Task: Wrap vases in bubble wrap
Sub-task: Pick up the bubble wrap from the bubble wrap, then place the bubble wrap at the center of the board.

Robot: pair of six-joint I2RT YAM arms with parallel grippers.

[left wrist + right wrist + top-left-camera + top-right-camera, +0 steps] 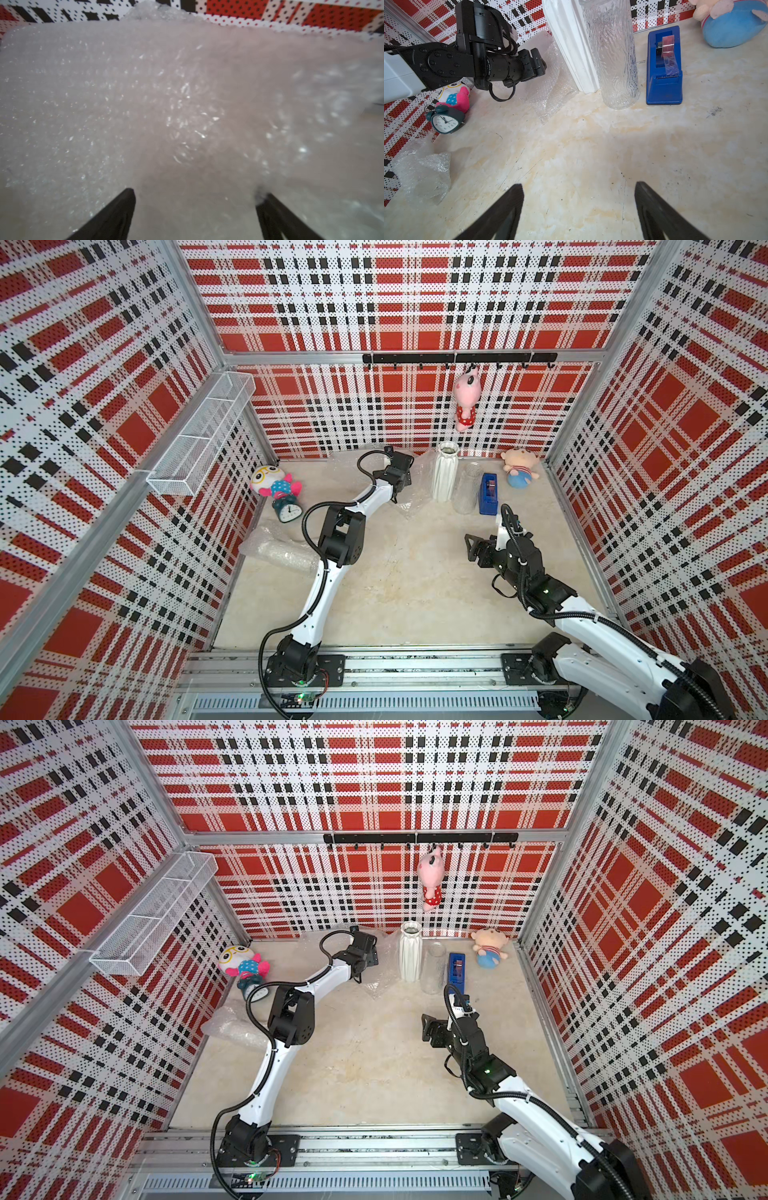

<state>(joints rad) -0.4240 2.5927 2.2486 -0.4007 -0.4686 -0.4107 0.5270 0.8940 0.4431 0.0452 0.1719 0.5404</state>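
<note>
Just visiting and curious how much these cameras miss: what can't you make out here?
- Left wrist view: the blurred bubble wrap sheet fills the frame, hiding what lies beneath.
- In both top views, the left fingers are largely hidden by their own wrist.
- Right wrist view: the frame edge cuts off the white ribbed vase and glass vase.
- In a top view, the bubble wrap bundle is too cloudy to see inside.
</note>
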